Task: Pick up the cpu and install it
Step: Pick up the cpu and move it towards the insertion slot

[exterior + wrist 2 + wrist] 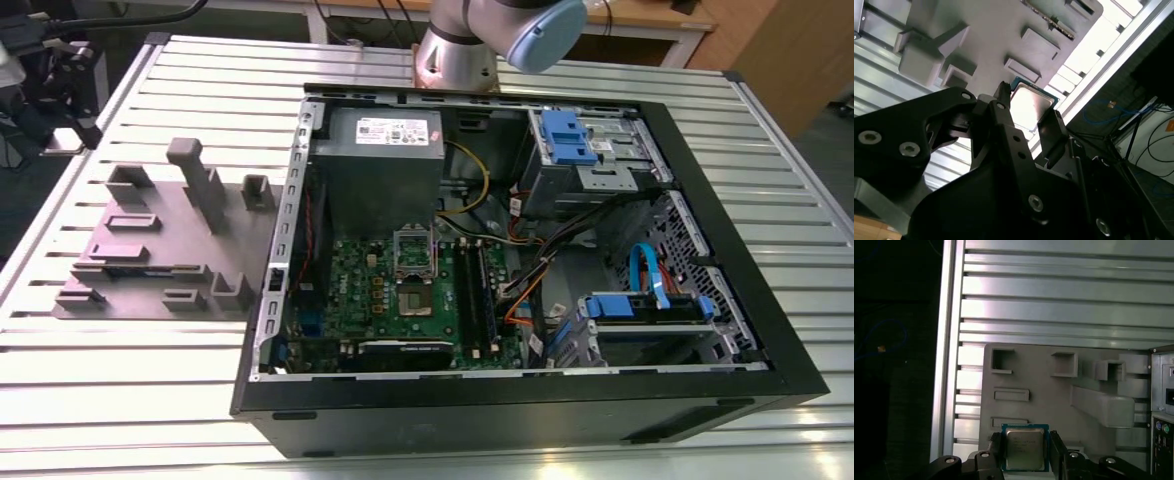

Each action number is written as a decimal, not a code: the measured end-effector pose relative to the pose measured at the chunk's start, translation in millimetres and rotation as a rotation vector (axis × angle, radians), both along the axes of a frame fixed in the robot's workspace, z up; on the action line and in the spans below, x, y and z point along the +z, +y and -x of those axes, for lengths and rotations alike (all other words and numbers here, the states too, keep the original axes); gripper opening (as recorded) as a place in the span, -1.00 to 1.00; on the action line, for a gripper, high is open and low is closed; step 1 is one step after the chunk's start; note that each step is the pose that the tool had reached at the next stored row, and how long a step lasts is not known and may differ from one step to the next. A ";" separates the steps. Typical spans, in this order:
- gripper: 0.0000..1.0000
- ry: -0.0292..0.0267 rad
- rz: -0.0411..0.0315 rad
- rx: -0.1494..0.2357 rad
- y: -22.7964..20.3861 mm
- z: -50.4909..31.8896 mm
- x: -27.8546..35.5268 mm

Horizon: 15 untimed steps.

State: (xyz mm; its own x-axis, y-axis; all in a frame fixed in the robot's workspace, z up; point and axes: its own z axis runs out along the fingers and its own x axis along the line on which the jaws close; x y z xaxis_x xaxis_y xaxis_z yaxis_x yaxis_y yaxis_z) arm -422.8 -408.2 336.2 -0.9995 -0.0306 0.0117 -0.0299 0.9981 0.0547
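My gripper (1025, 437) pinches the cpu (1025, 450) by opposite edges above the grey tray (1054, 400) — flat, likely sparing its contacts.

Bright, even overhead light falls on the ribbed silver aluminium counter (160, 390), whose slats carry pale bands of glare in the exterior view. There the open black computer case (534, 410) holds soft shadow inside. In the second wrist view the small square cpu (1031, 104) glares almost white on its silvery metal top, while the black hand (1029, 107) gripping it looms dark and soft-edged. In the first wrist view the ground beside the counter sinks to near black.
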 end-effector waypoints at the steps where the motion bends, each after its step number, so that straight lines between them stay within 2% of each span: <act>1: -0.06 0.0001 0.0000 0.000 0.0 0.0 0.0; 6: -0.06 0.0002 0.0002 0.000 0.0 -0.3 0.4; 8: -0.06 0.0002 0.0002 0.000 0.0 -0.3 3.3; 15: -0.06 0.0002 0.0002 0.000 0.0 -0.3 21.9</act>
State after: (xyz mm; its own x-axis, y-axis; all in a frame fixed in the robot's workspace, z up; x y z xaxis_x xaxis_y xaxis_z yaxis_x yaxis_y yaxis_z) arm -422.5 -408.2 358.1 -0.9995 -0.0306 0.0119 -0.0299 0.9981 0.0545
